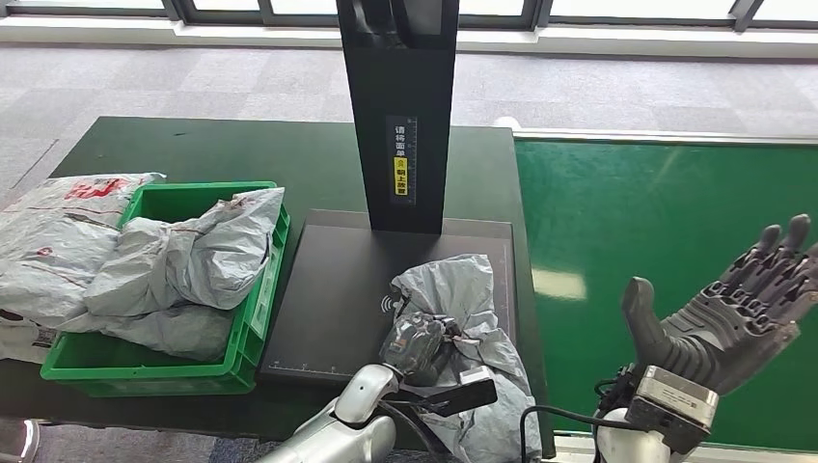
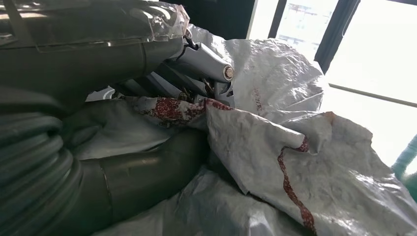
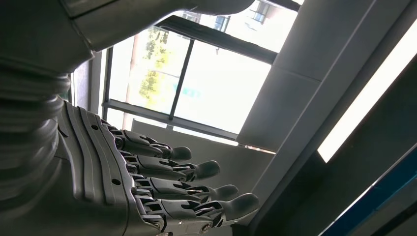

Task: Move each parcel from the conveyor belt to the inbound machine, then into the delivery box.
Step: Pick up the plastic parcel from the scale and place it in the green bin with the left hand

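Black upright post (image 1: 401, 106) of the inbound machine — vertical white Chinese characters, "请将面单" legible, above a yellow label (image 1: 399, 178) whose print is too small to read. Scan plate (image 1: 333, 289): white contactless-wave symbol (image 1: 387, 306). Parcel (image 1: 58, 231) beside the green bin — red print, unreadable.

The left hand (image 1: 417, 345) reaches forward from its silver arm, fingers (image 2: 206, 59) and thick thumb curled around a crumpled grey parcel (image 1: 463, 318), gripping it. The right hand (image 1: 738, 309) is raised off to the side, holding nothing, palm turned inward, fingers (image 3: 196, 169) spread and nearly straight, thumb apart.
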Motion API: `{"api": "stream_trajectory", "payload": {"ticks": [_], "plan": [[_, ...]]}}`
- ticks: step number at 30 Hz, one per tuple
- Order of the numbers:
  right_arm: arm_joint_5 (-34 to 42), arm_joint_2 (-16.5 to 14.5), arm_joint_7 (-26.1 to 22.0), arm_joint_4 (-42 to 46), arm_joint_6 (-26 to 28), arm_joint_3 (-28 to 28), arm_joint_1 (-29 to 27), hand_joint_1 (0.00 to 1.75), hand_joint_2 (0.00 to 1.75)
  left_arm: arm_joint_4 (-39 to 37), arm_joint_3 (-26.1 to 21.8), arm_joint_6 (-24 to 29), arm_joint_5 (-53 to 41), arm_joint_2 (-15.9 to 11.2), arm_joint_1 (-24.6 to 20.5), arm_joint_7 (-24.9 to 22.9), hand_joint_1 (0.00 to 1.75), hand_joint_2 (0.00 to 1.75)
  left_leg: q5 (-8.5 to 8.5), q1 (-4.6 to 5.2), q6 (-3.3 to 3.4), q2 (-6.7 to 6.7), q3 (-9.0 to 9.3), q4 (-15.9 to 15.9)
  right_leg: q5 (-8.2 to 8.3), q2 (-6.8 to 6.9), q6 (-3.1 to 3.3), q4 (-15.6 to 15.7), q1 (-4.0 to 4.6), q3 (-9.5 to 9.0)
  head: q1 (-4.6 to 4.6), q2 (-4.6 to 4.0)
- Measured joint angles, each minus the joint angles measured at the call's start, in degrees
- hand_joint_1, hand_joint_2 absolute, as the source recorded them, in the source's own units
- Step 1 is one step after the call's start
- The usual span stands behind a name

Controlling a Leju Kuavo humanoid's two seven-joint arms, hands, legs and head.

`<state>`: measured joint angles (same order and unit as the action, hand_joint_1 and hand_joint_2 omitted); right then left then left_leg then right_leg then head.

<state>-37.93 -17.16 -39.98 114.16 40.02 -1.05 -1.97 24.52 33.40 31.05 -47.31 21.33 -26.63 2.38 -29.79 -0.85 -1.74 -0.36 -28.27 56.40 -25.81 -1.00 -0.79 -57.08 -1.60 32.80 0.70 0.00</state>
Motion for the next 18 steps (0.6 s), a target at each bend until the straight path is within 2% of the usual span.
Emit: {"api": "stream_trajectory", "payload": {"ticks": [6,10,12,14,18], "plan": [[-0.08,0.00,0.00,0.00,0.01,0.00,0.00,0.00,1.75,-0.57,0.27,2.14,-1.72,0.02,-0.16,-1.25,1.75,1.75,0.00,0.00,0.00,0.01,0.00,0.00,0.00,0.00,0.00,0.00,0.00,0.01,0.00,0.00],[0.21,0.00,0.00,0.01,0.01,-0.09,-0.03,0.00,1.75,1.09,-0.06,6.79,-6.43,-0.38,0.66,-2.22,1.75,1.75,0.00,0.00,0.00,0.01,0.00,0.00,0.00,-0.01,0.00,-0.01,0.00,0.03,0.00,0.00],[0.26,0.00,0.00,0.02,0.02,-0.26,-0.06,0.00,1.75,5.59,-2.04,8.28,-12.52,-0.87,2.29,-0.75,1.75,1.75,0.02,0.00,-0.01,0.00,0.07,0.00,0.01,-0.01,0.00,-0.01,0.00,0.09,0.00,0.00],[0.43,0.00,0.00,0.02,0.02,-0.55,-0.10,0.00,1.75,13.10,-6.57,8.69,-18.42,-1.33,4.35,3.58,1.75,1.75,0.04,0.00,-0.01,0.02,0.17,0.01,0.02,-0.03,0.01,-0.03,0.00,0.16,-0.01,0.00],[0.83,0.00,0.01,0.02,0.02,-1.33,-0.23,0.00,1.75,31.83,-16.32,9.09,-20.53,-2.18,8.97,11.32,1.75,1.75,0.01,-0.01,-0.01,0.18,0.01,0.00,0.01,-0.18,0.02,-0.05,0.01,0.19,-0.01,0.00]]}}
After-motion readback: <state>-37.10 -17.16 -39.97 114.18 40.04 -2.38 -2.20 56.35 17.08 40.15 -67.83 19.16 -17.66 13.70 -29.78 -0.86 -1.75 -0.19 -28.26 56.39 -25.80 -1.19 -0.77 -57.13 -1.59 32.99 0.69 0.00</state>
